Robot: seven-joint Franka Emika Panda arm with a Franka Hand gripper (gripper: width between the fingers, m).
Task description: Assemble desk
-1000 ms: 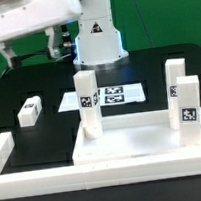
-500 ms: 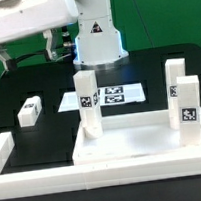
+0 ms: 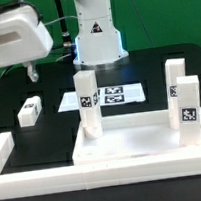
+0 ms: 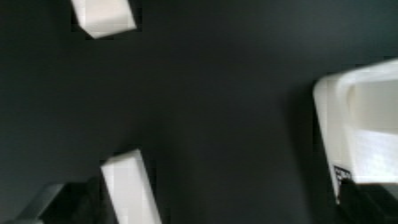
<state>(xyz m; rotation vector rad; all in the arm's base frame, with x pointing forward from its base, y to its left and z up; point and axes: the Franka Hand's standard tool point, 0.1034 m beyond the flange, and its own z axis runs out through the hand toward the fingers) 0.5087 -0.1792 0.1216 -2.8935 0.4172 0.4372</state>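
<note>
The white tabletop (image 3: pixel 143 144) lies rim up at the front of the black table. Three white tagged legs stand on it: one at the corner on the exterior view's left (image 3: pixel 86 105) and two on the right (image 3: pixel 176 80) (image 3: pixel 188 105). A fourth leg (image 3: pixel 29 111) lies loose on the table to the left. My gripper (image 3: pixel 30 71) hangs above the table's far left, higher than the loose leg and apart from it, open and empty. The blurred wrist view shows the gripper (image 4: pixel 205 212), a small white piece (image 4: pixel 103 15), probably the loose leg, and the tabletop's edge (image 4: pixel 365 120).
The marker board (image 3: pixel 108 95) lies behind the tabletop. Long white border bars run along the front (image 3: pixel 97 179) and the left (image 3: pixel 1 149). A white bar (image 4: pixel 125 185) shows below the gripper in the wrist view. The arm's base (image 3: pixel 97 33) stands at the back.
The arm has swung to the exterior view's left and dropped lower, toward the loose leg's side. The tabletop and legs have not moved.
</note>
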